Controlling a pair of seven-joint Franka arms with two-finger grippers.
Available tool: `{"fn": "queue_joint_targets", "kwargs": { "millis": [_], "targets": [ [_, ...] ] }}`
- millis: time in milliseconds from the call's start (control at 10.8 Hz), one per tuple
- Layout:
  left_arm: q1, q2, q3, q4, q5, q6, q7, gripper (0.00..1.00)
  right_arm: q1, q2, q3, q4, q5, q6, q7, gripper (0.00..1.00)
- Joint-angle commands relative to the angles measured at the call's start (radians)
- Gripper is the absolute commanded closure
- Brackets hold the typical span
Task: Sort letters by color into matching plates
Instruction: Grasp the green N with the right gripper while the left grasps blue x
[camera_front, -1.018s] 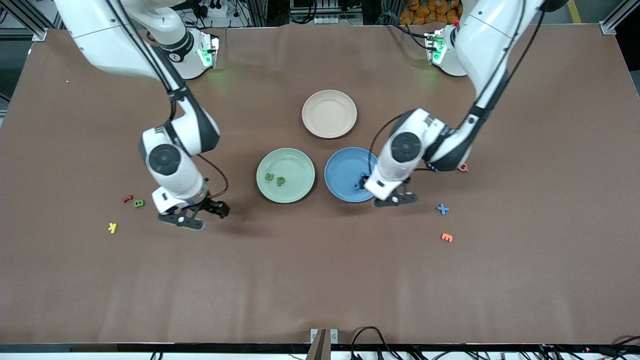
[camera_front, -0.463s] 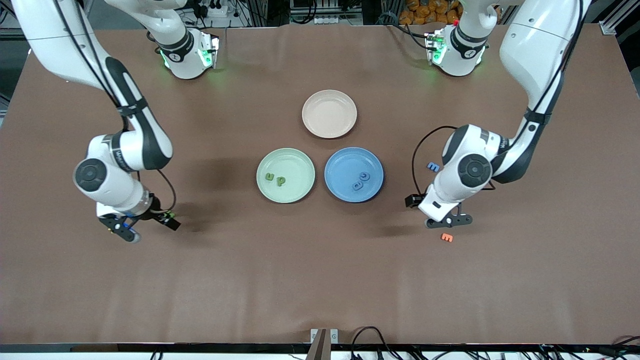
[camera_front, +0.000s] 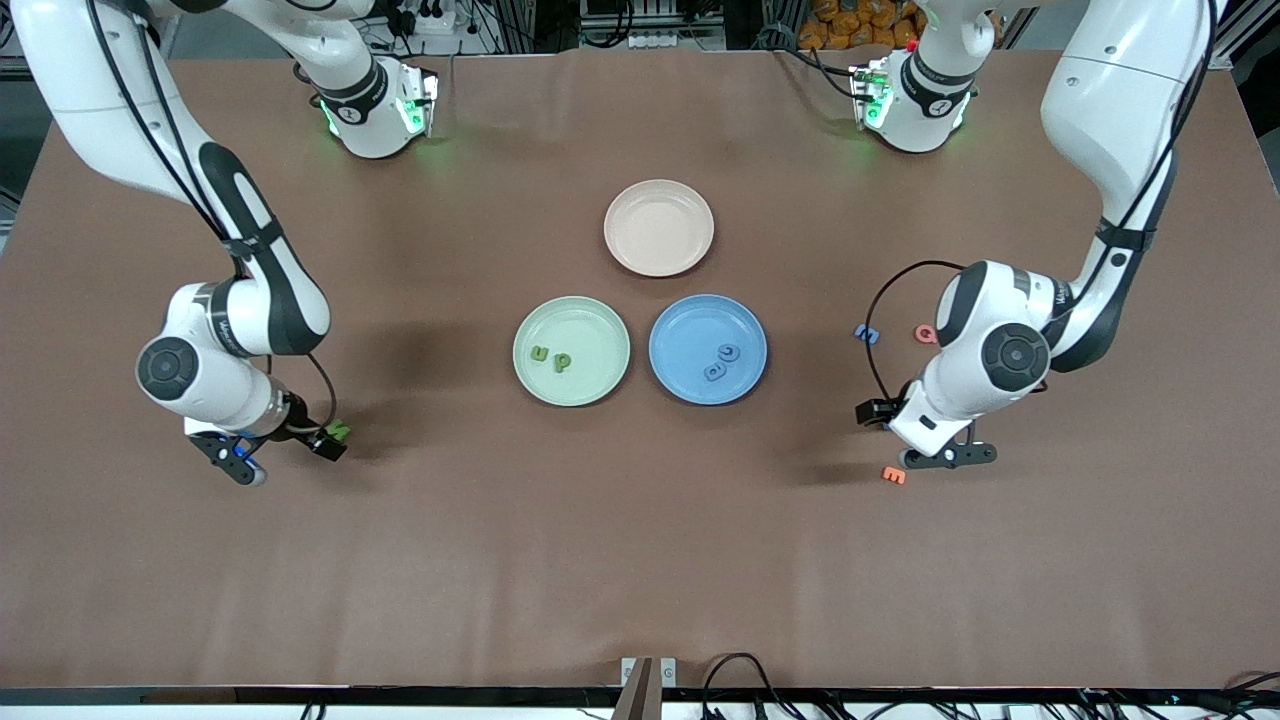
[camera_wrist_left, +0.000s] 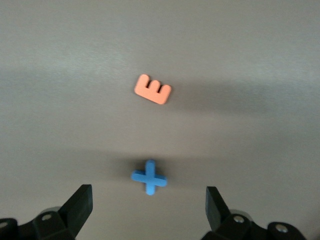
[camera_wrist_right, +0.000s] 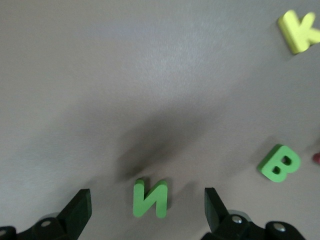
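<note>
The mint green plate (camera_front: 600, 325) holds two green letters (camera_front: 551, 357). The blue plate (camera_front: 680, 325) beside it holds two blue letters (camera_front: 721, 363). My right gripper (camera_front: 238, 462) is open over a green N (camera_wrist_right: 150, 198), which lies between its fingers (camera_wrist_right: 146, 200). A bit of the N shows in the front view (camera_front: 340, 432). A green B (camera_wrist_right: 279, 163) lies close by. My left gripper (camera_front: 945, 457) is open over a blue X (camera_wrist_left: 149, 177), just ahead of its fingers (camera_wrist_left: 149, 192). The arm hides the X in the front view. Another blue letter (camera_front: 866, 333) lies toward the left arm's end.
An empty beige-pink plate (camera_front: 659, 227) lies farther from the front camera than the two plates. An orange E (camera_front: 893, 476) (camera_wrist_left: 152, 90) lies by the left gripper and a pink Q (camera_front: 926, 333) beside the blue letter. A yellow K (camera_wrist_right: 299, 31) lies near the green B.
The left gripper moved away from the blue plate, where a second blue letter now shows, to over the X. The right gripper swung toward the right arm's end, over the N.
</note>
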Motion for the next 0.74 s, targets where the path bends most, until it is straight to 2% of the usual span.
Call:
{"fn": "queue_joint_targets", "kwargs": {
  "millis": [0,463,555,648],
  "targets": [
    [0.013,0.011,-0.006,-0.021,0.033,-0.01,-0.027,0.0,-0.003,0.041,0.007,0.028,0.018,0.004,-0.014,0.0],
    [0.008,0.035,0.014,-0.042,0.032,-0.01,-0.433,0.0,0.009,0.054,0.007,0.025,0.018,0.028,-0.014,0.0],
    [0.007,0.037,0.014,-0.039,0.032,-0.01,-0.508,0.0,0.009,0.054,0.007,0.025,0.018,0.032,-0.014,0.06],
    [0.002,0.043,0.014,-0.035,0.03,-0.01,-0.553,0.0,0.01,0.055,0.005,0.023,0.015,0.036,-0.017,0.26]
  ]
}}
